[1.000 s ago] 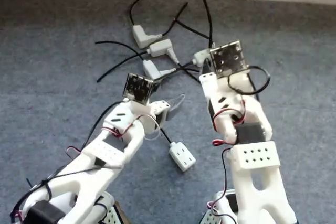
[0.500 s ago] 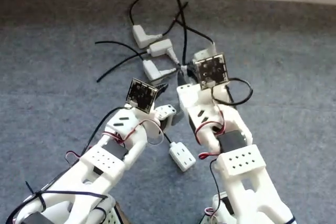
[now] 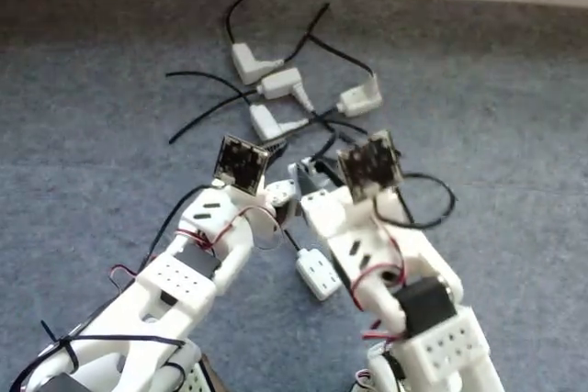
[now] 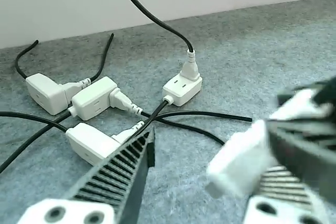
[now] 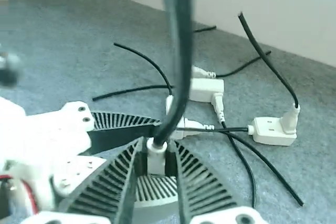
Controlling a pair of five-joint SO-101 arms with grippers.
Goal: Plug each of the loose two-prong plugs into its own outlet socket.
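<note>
The right pincer is clamped tight on a white plug, with its black cord rising straight up. The left pincer gapes wide and grips nothing, with that plug just beside one jaw. A loose socket lies on the grey worktop between the arms. Farther off is a far socket with a plug in it.

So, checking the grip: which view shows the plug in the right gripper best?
The right wrist view: the plug sits clamped in the right gripper, cord rising. The left wrist view shows its white body side-on; in the high view the arms cover most of it.
</note>
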